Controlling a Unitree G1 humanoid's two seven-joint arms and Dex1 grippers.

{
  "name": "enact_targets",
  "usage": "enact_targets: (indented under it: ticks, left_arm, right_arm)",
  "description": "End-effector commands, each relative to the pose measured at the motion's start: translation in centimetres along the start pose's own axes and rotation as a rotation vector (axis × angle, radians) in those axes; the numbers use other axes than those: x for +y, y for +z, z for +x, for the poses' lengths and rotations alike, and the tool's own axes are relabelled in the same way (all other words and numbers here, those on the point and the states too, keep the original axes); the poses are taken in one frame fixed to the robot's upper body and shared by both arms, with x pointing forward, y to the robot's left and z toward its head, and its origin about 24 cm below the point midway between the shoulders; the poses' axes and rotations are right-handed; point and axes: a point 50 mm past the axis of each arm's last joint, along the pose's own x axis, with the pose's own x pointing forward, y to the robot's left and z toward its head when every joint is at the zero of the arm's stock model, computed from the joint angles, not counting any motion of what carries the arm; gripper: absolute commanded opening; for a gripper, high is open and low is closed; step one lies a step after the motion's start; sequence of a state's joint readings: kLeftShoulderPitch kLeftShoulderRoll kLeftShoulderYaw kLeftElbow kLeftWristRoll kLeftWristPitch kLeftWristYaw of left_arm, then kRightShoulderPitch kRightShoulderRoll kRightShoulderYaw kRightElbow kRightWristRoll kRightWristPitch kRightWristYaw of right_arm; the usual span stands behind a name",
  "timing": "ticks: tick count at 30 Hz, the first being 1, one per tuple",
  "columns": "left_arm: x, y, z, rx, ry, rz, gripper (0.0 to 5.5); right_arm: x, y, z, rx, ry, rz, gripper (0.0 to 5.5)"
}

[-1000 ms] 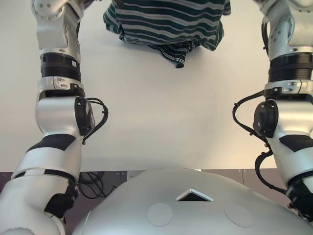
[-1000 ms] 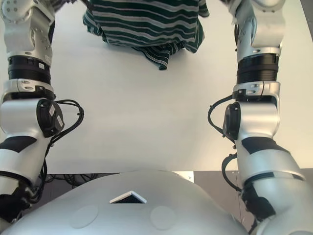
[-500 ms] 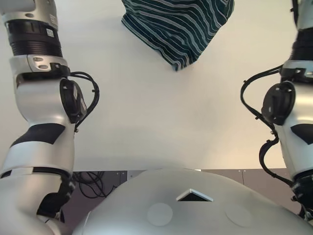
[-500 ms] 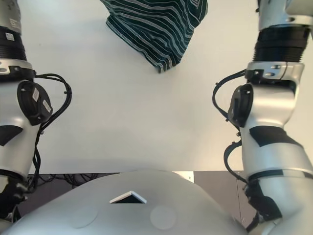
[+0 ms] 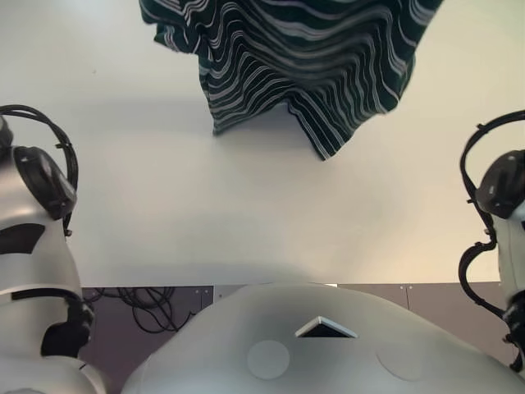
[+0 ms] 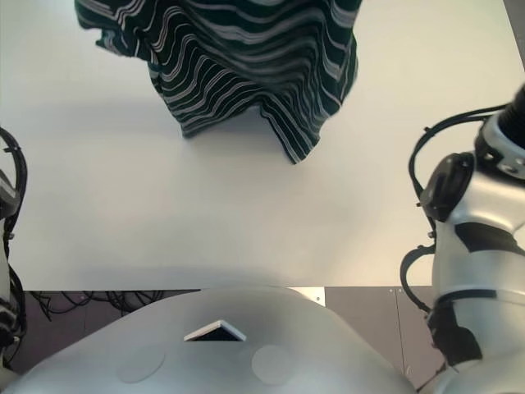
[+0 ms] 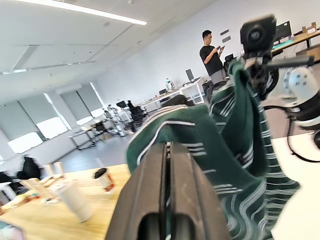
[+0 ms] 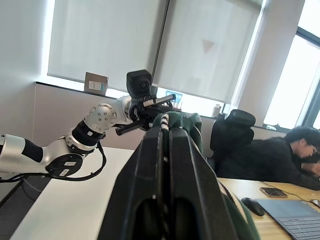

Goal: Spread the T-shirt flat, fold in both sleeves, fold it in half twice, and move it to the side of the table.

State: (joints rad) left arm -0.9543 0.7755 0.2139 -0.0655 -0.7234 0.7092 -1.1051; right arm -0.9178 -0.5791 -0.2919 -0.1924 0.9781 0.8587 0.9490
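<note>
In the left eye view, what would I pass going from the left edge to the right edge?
The robot's left arm → the green striped T-shirt, above the white table → the robot's right arm.

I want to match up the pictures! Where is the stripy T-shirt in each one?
Left eye view: T-shirt hangs at the top, centre.
Right eye view: T-shirt at the top, left of centre.
Left wrist view: T-shirt draped beyond the left gripper.
Right wrist view: T-shirt bunched at the right gripper.
Shared landmark: the white table.
</note>
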Motion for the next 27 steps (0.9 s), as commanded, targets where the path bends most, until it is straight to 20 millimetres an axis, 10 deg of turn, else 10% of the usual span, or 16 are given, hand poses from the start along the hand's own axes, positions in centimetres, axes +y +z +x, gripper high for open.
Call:
enact_targets:
  ticks: [1, 9, 18, 27]
  left_arm:
    - [-2.2, 3.6, -0.8, -0.037, -0.126, -0.03, 0.0]
    - [-4.2, 7.7, -0.7, -0.1, -0.289, -0.039, 0.0]
    - [-4.5, -10.1, -1.0, 0.499, -0.12, -0.269, 0.0]
    - [-3.5, -20.4, 1.6, 0.719, 0.083, -0.041, 0.0]
  right_arm:
    - [2.5, 2.4, -0.4, -0.034, 0.101, 0.011, 0.03]
    - [5.4, 6.4, -0.4, -0.156, 0.242, 0.008, 0.03]
    - [1.3, -10.4, -3.2, 0.482, -0.174, 0.215, 0.03]
    - [-1.6, -20.7, -4.1, 0.687, -0.368, 0.039, 0.03]
